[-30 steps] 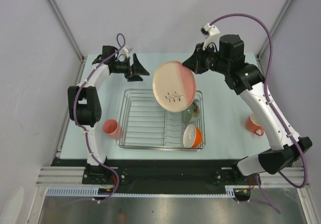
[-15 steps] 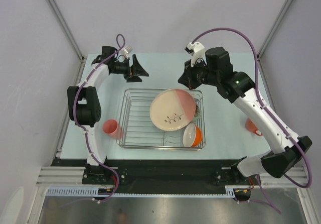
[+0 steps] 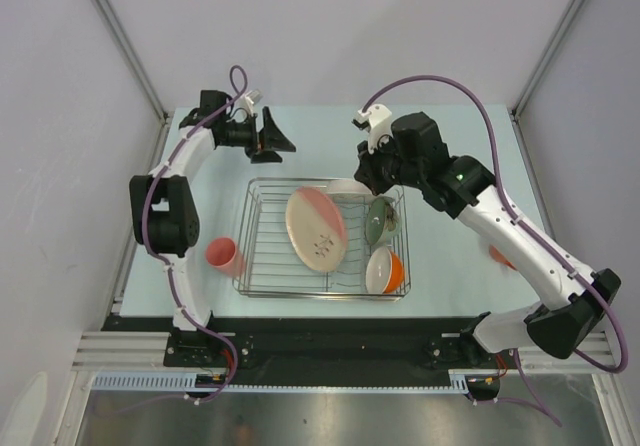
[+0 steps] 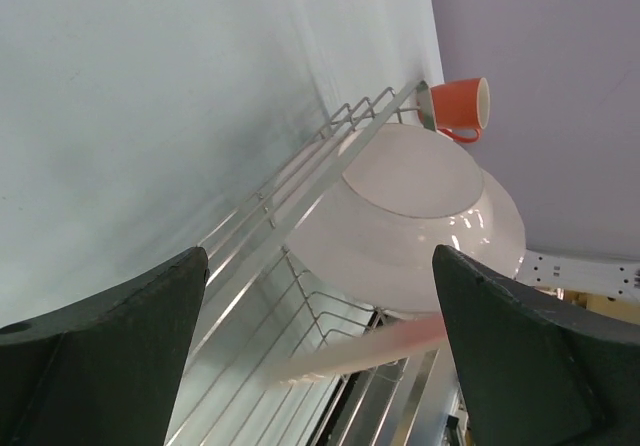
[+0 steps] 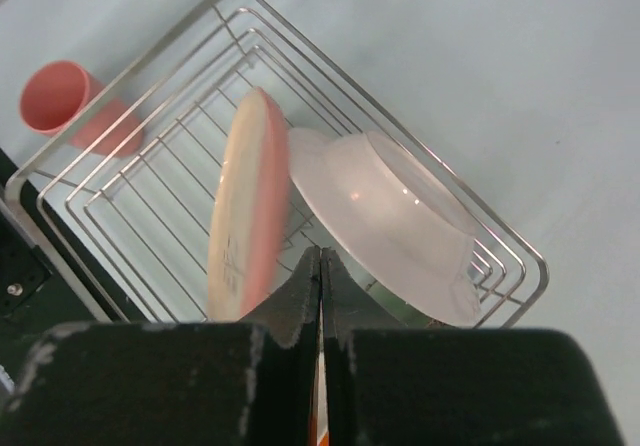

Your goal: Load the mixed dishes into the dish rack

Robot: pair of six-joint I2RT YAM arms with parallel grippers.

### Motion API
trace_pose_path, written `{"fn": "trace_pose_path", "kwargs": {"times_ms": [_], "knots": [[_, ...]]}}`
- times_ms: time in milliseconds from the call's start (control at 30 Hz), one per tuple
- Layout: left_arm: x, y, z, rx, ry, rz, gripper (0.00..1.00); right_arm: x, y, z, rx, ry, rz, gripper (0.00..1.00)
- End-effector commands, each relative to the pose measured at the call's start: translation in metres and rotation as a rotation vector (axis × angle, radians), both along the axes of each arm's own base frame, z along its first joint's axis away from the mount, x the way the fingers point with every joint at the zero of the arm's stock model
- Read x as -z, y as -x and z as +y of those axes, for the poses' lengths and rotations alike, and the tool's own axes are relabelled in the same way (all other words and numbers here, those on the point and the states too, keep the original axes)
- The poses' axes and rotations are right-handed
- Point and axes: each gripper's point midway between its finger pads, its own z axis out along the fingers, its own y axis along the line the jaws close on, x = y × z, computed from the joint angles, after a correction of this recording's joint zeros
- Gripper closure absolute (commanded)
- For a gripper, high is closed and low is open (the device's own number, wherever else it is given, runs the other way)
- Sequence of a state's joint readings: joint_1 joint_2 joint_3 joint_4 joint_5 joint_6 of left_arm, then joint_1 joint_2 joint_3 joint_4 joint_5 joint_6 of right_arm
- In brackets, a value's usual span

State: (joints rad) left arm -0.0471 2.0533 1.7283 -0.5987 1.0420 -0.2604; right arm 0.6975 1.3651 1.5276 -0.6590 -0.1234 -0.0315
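Right tool (image 5: 321,278) is pressed together with nothing in it, up over the far side of the dish rack (image 3: 243,236). The pink-and-cream plate (image 3: 316,228) stands tilted on edge inside the rack, roughly 8 o'clock from that tool and just beside it. A white bowl (image 5: 385,216) leans on the far rail. Left tool (image 3: 273,141) is spread wide over the tabletop (image 3: 320,131), 11 o'clock off the rack.
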Motion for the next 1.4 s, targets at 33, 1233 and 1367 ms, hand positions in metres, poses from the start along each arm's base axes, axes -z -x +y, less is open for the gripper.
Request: {"fn": "trace_pose_path", "kwargs": {"times_ms": [33, 1233, 1367], "knots": [[-0.051, 0.031, -0.003, 0.070, 0.018, -0.113, 0.00, 0.001, -0.002, -0.017, 0.068, 0.023, -0.016, 0.88], [0.030, 0.094, 0.055, 0.194, -0.477, -0.228, 0.00, 0.213, 0.046, 0.122, 0.190, 0.070, 0.400, 0.25], [0.015, 0.102, 0.057, 0.194, -0.491, -0.264, 0.00, 0.234, 0.041, 0.116, 0.266, 0.109, 0.408, 0.24]]}}
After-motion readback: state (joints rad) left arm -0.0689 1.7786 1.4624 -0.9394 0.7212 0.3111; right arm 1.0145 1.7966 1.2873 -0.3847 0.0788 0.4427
